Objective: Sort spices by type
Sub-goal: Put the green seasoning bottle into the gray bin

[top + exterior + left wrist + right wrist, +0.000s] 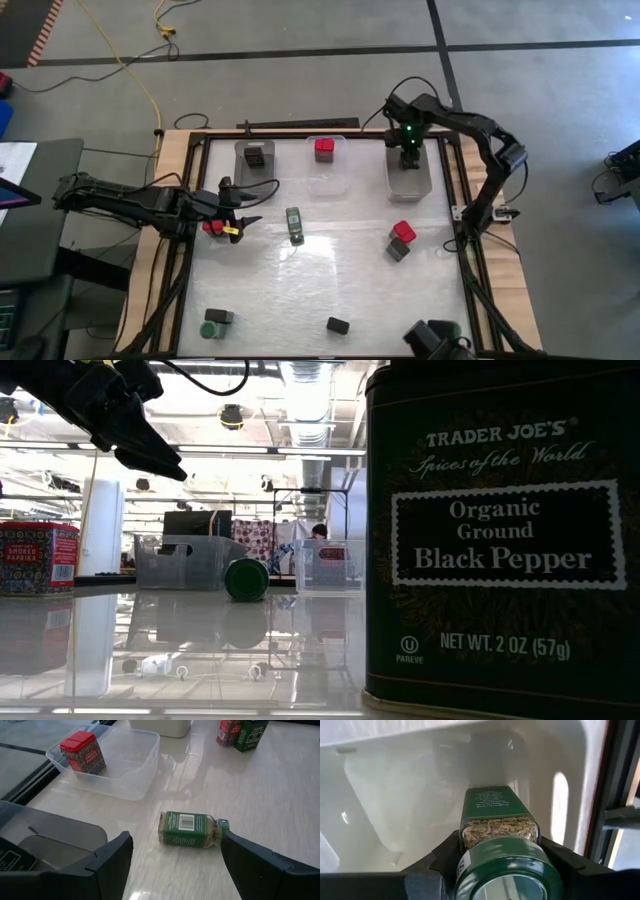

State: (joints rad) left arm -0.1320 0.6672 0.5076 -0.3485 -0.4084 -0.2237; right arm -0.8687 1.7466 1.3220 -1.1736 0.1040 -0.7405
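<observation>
My right gripper (pixel 408 152) hangs over the far-right translucent bin (pixel 424 185), shut on a green-lidded jar (pixel 499 817). My left gripper (pixel 238 216) is open near the table's left side, beside a red box (pixel 211 228). In the left wrist view it (pixel 175 870) faces a green jar (pixel 189 828) lying on its side on the table, apart from the fingers; this jar (pixel 294 225) also shows from above. The far-left bin holds a black box (pixel 256 157), the middle bin a red box (pixel 324 150). My right gripper pinches the green jar between its two fingers (pixel 445 857), just below the lid (pixel 507 870) at the jar's shoulder (pixel 500 827). The fingers come from above, pointing down. The jar hangs upright inside the bin, base downward; whether the base touches the bin floor I cannot tell.
Loose on the table: a red box (pixel 403 231) and a dark box (pixel 398 250) on the right, a green jar (pixel 215 322) near left, a black pepper box (pixel 338 325) near the front edge, filling the low view (pixel 500 530). A raised frame runs along the table's sides.
</observation>
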